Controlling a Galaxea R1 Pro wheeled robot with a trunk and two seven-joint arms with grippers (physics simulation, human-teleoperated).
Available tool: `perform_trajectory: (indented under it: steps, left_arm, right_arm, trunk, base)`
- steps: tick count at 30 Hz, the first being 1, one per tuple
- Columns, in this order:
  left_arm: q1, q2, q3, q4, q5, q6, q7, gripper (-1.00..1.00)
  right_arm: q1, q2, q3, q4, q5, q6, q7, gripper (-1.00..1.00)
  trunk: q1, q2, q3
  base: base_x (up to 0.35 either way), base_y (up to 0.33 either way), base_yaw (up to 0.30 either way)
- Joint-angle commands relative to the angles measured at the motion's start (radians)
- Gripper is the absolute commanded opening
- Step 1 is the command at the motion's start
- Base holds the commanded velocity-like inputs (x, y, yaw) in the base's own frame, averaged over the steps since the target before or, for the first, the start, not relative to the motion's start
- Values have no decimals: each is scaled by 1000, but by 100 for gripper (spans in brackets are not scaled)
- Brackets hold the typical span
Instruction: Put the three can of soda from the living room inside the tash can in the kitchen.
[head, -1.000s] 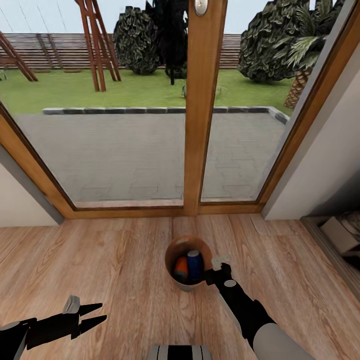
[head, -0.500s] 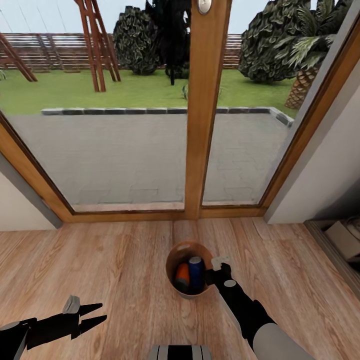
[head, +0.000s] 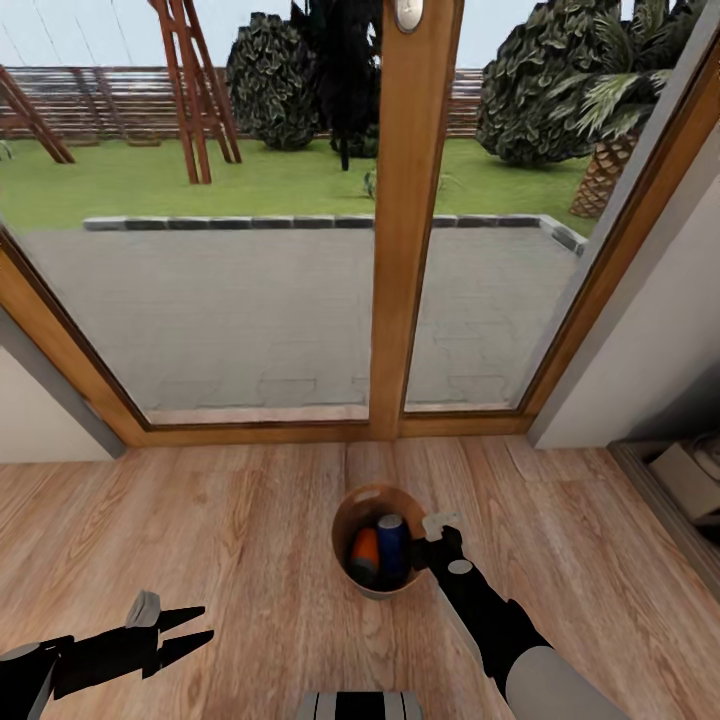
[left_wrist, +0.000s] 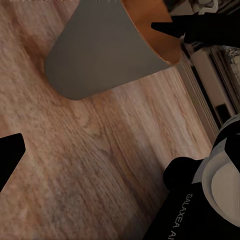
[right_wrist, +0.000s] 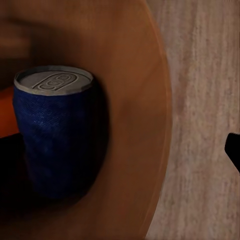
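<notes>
The right gripper (head: 440, 528) hung astride the right side of the trash can's rim, one finger over the opening and the other over the floor. Its fingers stood apart and held nothing; in the right wrist view both dark fingertips were visible, one at each edge, with bare wood floor beside the right one.

The trash can (head: 345, 505) stood upright on the light wood plank floor (head: 230, 540), a little in front of the glass doors. It was grey outside and copper-brown inside. In it I counted two soda cans that I could see clearly. One was the dark blue can (head: 391, 545), standing upright against the inner wall, its grey metal top (right_wrist: 53, 80) turned upward. One was the orange can (head: 364, 548), just beside the blue one and touching it, on the side away from the right gripper. Whether a third can lay under them, I could not tell.

The left gripper (head: 185, 632) was low and well apart from the bin, on the robot's left side, over the floor. Its two black fingers were spread and empty. From the left wrist view the grey wall of the bin (left_wrist: 100, 50) was visible.

Behind the bin, two glass panes were divided by one wooden post (head: 405, 250). Outside were a paved terrace (head: 200, 300) and a lawn (head: 150, 185).
</notes>
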Motion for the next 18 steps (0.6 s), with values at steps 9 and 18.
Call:
perform_trajectory:
  steps: [9, 18]
  left_arm:
    - [0, 0, -1, 0, 0, 0, 0, 100]
    - [0, 0, -1, 0, 0, 0, 0, 100]
  right_arm:
    - [0, 0, 1, 0, 0, 0, 0, 100]
    - [0, 0, 1, 0, 0, 0, 0, 100]
  trunk:
    - [-35, 63, 28]
    - [-69, 126, 56]
  base:
    - [0, 0, 0]
    - [0, 0, 0]
